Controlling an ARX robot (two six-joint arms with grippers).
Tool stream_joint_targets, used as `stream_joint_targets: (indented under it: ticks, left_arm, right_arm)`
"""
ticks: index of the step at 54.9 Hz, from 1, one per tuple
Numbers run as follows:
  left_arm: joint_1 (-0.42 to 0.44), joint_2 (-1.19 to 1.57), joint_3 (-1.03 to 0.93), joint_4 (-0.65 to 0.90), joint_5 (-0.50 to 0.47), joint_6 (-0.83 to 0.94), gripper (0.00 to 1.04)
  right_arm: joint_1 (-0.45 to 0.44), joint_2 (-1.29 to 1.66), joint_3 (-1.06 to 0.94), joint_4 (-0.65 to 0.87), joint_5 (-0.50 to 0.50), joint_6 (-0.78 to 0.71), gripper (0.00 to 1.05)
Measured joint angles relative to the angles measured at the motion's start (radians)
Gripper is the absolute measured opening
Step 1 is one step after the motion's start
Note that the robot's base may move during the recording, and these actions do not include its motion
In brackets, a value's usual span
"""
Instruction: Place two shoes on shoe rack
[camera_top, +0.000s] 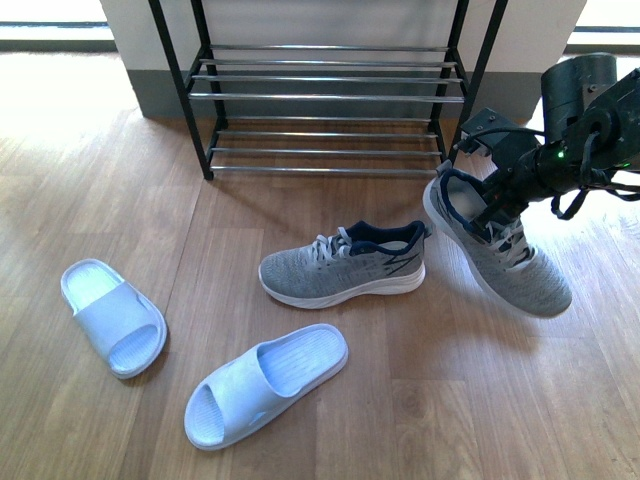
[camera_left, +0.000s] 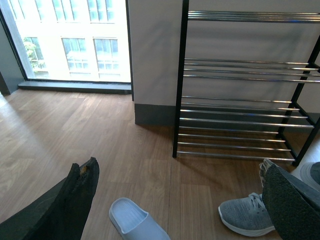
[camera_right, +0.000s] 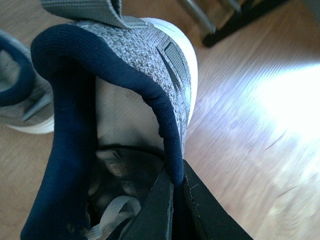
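On the wooden floor (camera_top: 80, 150) before the shoe rack (camera_top: 330, 98), one shoe (camera_top: 345, 265) is lying flat, two pale slippers (camera_top: 265, 385) sitting nearer the robot. The right gripper (camera_top: 496, 214) is pinching the other shoe's (camera_top: 530, 272) navy collar, holding it tilted beside the rack's right leg. Only the left wrist view is showing the left gripper (camera_left: 178, 167), spread wide.

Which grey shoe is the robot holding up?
The grey sneaker on the right, tilted, with its navy collar pinched in the right gripper. The other grey sneaker sits flat on the floor, touched by nothing.
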Motion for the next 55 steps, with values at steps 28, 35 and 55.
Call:
stream_joint_targets:
  ticks: [28, 35, 55]
  left_arm:
    - [0.000, 0.000, 0.000, 0.000, 0.000, 0.000, 0.95]
    - [0.000, 0.000, 0.000, 0.000, 0.000, 0.000, 0.95]
    - [0.000, 0.000, 0.000, 0.000, 0.000, 0.000, 0.95]
  right_arm:
    - [-0.083, -0.131, -0.523, 0.270, -0.114, -1.250, 0.04]
    - [-0.071, -0.122, -0.524, 0.270, -0.122, -1.248, 0.34]
    - [0.032, -0.254, -0.454, 0.133, 0.034, -0.259, 0.96]
